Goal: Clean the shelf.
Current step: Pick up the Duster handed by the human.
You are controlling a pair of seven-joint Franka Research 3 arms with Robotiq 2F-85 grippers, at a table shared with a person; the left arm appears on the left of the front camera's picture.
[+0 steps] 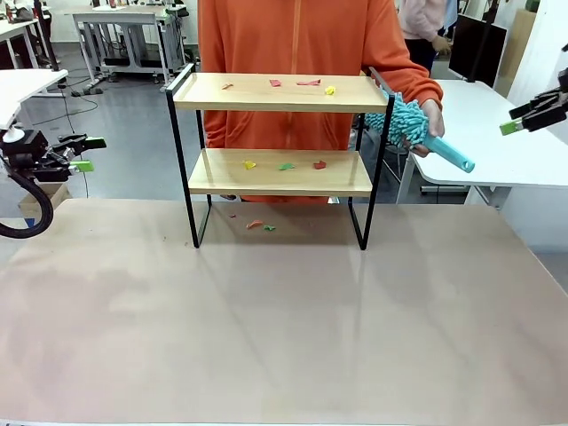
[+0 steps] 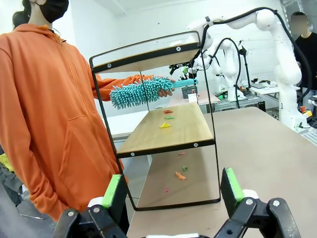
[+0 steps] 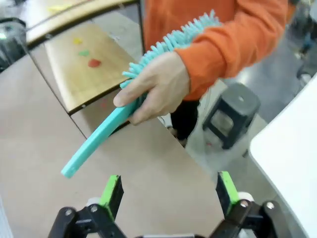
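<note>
- The table has a brown top. The shelf stands upright on it toward the far edge, about midway between left and right.
- The left gripper hangs out at the left, well apart from the shelf and facing its left end. Its jaws are spread wide with nothing between them.
- The right gripper is out at the right, well clear of the shelf's right rail. Its jaws are also wide apart and empty, and its arm is cut off at the edge.
- Small coloured scraps lie on both boards, and a few lie on the table under the shelf. They are too small to tell what they are.
- A person in orange stands just behind the shelf.
- The person's hand holds a teal duster just beside the shelf's right end, between the shelf and the right gripper. The handle points toward that gripper.
- From the front, the right rail partly hides the duster's fluffy head.
</note>
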